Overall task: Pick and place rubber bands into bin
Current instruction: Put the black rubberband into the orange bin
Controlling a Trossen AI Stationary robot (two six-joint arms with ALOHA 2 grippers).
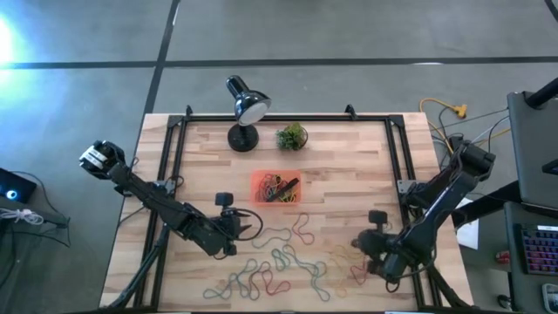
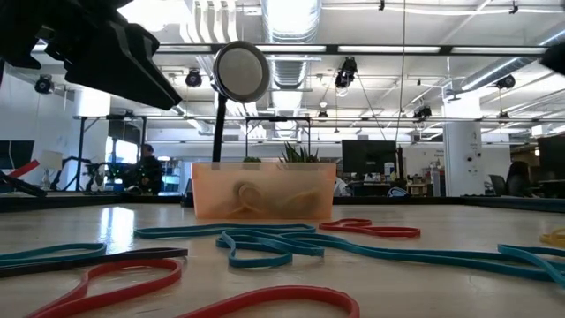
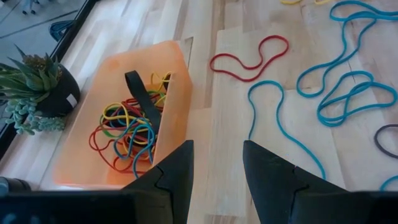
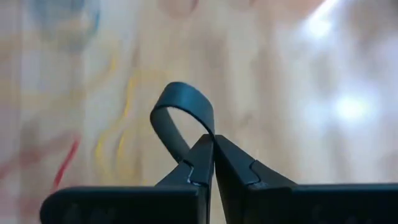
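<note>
Right gripper down low over the table's near right part, jaws pinched tight together on a dark band, its loop bulging out beyond the fingertips. Blurred yellow and red bands on the wood beneath, too soft to place exactly.

Left gripper near the table's middle, just short of the bin, jaws parted with clear wood showing between the fingers, nothing held.

Bin sitting mid-table, in front of the plant and lamp. Inside: a tangle of red, yellow, blue and green bands with a broad black band draped over the heap, one end up against the wall.

Loose bands still strewn over the near half of the table: a red loop just beside the bin, teal loops beyond it, more red and teal ones close to the low camera. A yellow one off at the right edge there.
</note>
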